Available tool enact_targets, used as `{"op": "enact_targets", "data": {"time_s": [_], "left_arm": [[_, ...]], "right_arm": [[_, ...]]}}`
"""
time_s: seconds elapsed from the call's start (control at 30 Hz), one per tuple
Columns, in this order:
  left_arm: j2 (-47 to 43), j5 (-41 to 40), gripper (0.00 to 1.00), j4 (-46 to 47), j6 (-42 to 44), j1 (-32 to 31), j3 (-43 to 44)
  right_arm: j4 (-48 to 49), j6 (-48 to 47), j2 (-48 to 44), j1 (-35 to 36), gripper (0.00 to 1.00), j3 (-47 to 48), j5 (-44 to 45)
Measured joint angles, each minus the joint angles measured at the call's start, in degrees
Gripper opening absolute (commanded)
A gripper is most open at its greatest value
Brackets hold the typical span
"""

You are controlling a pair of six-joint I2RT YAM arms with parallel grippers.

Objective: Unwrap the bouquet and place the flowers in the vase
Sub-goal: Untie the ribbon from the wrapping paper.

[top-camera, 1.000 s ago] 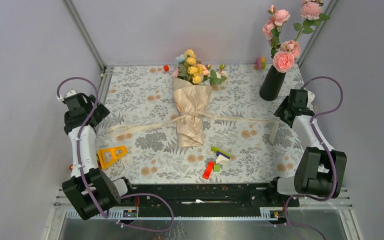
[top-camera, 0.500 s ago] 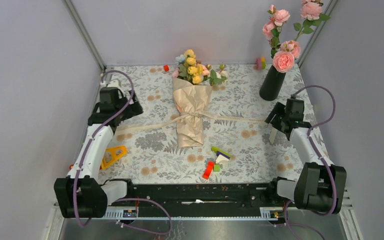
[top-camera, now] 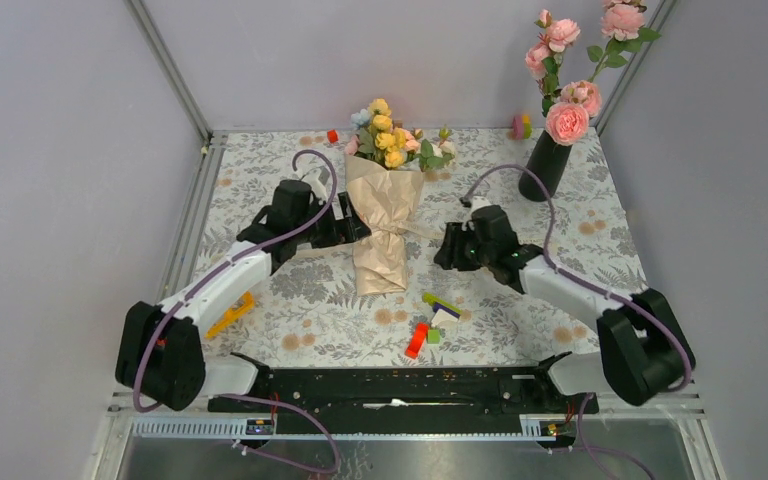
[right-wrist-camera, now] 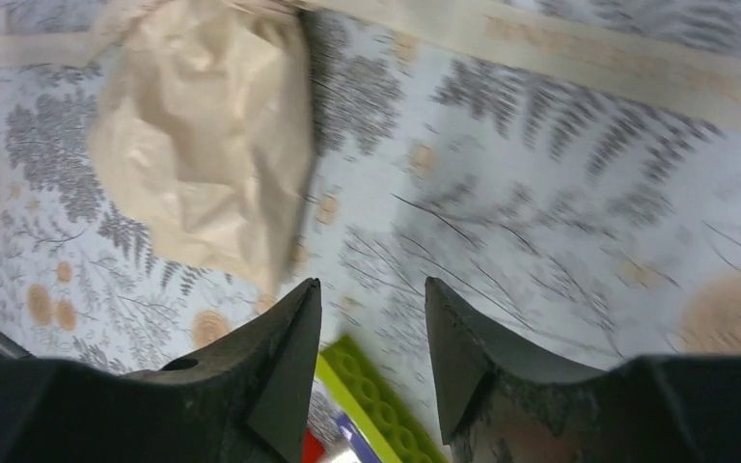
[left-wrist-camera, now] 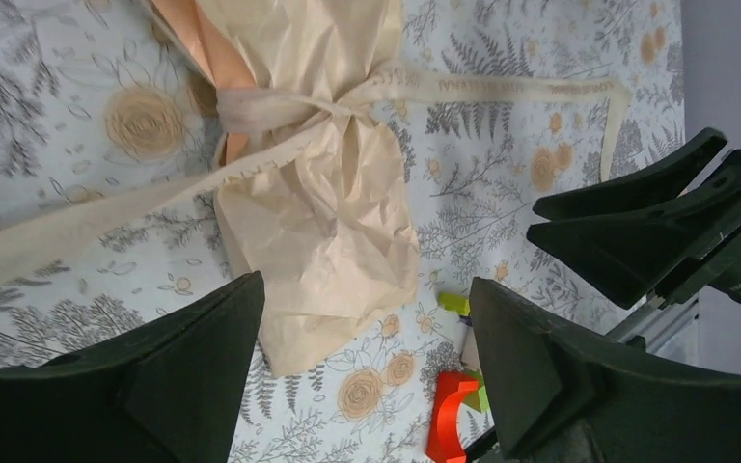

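Orange piece lies flat on table, L side, partly under L arm.

L tool: well above table, just L of bouquet, at tie level. Jaws wide apart, nothing gripped. Wrist cam shows crinkled wrap below the gap. Contact w/ paper: none.

Bouquet: flat, mid-table, wrap closed. Flowers point to far edge, paper tail toward arm bases. Ribbon knotted round the wrap's waist. Its ends trail out L and R along table.

Bricks: small cluster (red, green, white) near front, just R of paper tail, apart from it.

R tool: just R of bouquet's lower half, low over table. Jaws partly apart, empty. Wrist cam shows bare table pattern btwn fingers, a green brick close under them, paper tail off to one side. Image blurred.

Vase: upright, far R corner, well apart from bouquet. Holds tall pink roses.
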Motion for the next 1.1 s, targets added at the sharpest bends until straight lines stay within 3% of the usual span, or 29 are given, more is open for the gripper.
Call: {"op": "enact_targets", "data": {"time_s": [0.2,0.5,0.87,1.1], "left_arm": [[4.4,0.0,0.79,2.1,-5.6,-0.9,-2.8],[6.1,-0.3,0.75,2.3,-8.4,-1.0,-6.6],[10.2,-0.2,0.57,3.3,-8.8,-1.0,-6.6],[10.8,-0.3,0.50,3.5,-8.7,-1.0,-6.6]], "right_arm": [[1.0,-0.3,12.2,6.7,0.46,12.1,-0.6],[-2.3,-3.8,24.5,8.1,0.40,27.0,-0.5],[-8.1,-8.2,30.9,8.7,0.38,32.7,-0.3],[-9.2,-9.3,33.6,8.7,0.36,35.8,-0.1]]}}
